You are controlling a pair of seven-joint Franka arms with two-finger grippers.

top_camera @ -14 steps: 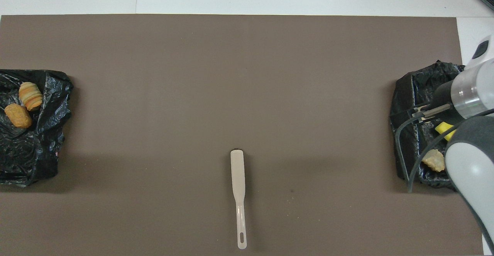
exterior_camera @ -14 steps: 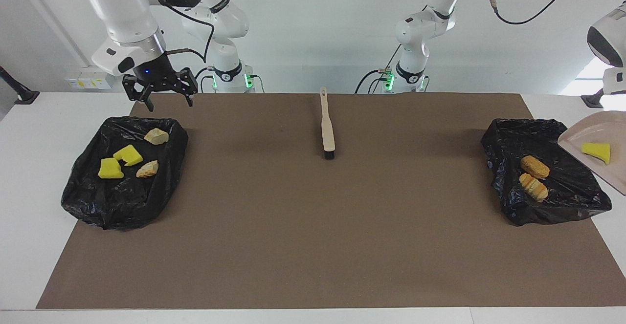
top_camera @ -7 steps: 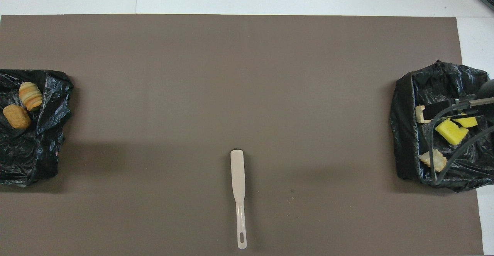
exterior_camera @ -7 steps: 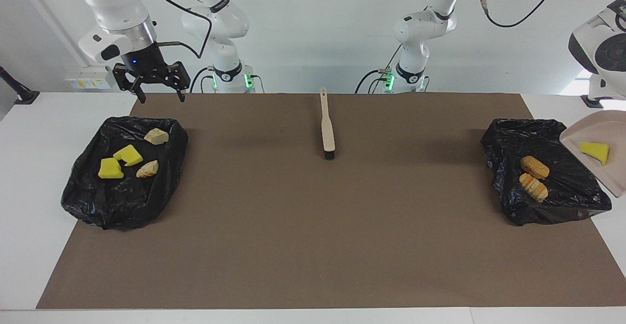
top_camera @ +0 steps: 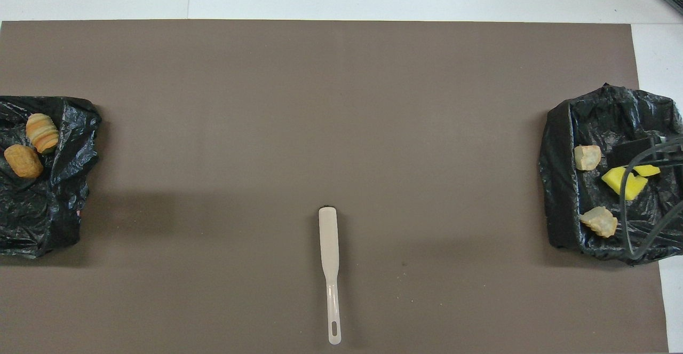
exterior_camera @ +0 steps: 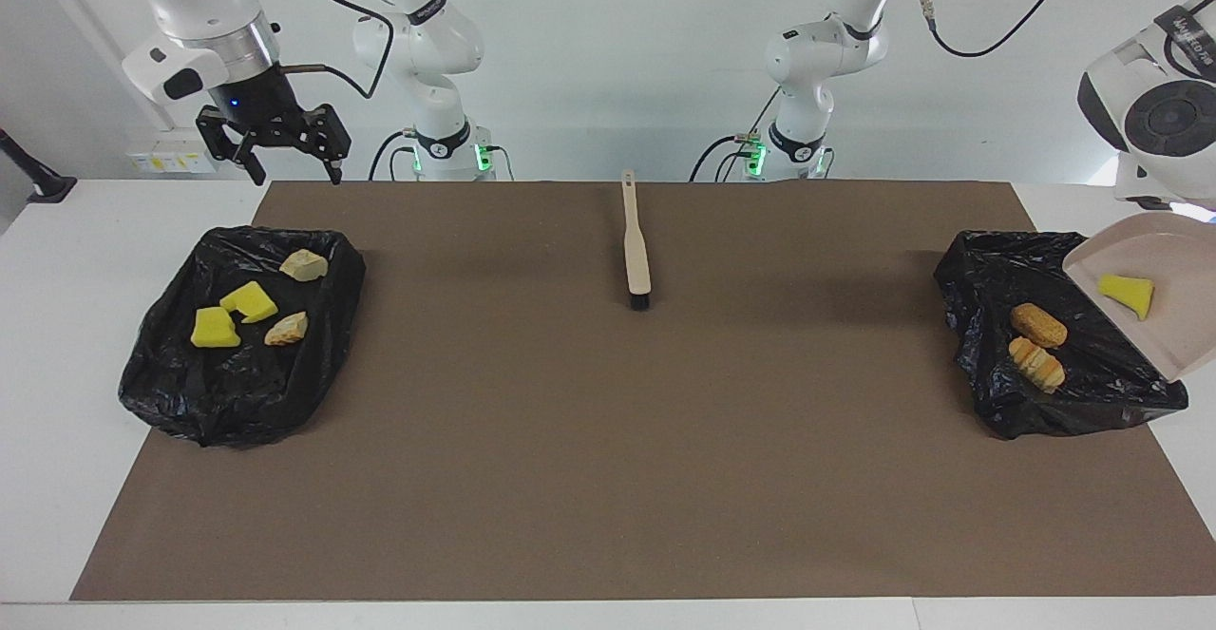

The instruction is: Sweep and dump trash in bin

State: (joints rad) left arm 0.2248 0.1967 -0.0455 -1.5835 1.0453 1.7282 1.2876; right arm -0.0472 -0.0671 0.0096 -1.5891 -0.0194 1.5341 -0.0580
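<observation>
dustpan point(exterior_camera: 1149, 293): raised and tilted over the black bag point(exterior_camera: 1054, 331) at the left arm's end of the desk; left gripper out of frame, grip cannot tell.
yellow scrap point(exterior_camera: 1128, 294): on the pan, not yet dumped; could slide past the bag rim onto the desk edge.
orange chunks point(exterior_camera: 1038, 345): in that bag.
brush point(exterior_camera: 635, 245): flat mid-desk, near the robots' edge.
other bag point(exterior_camera: 242, 331): right arm's end, four scraps point(exterior_camera: 249, 302) inside.
right gripper point(exterior_camera: 287, 170): fingers apart, empty, above the corner by that bag.

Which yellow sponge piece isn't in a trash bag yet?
The yellow sponge piece riding on the tilted beige dustpan, held up over the black bag at the left arm's end. The other two yellow pieces already lie inside the other black bag.
</observation>
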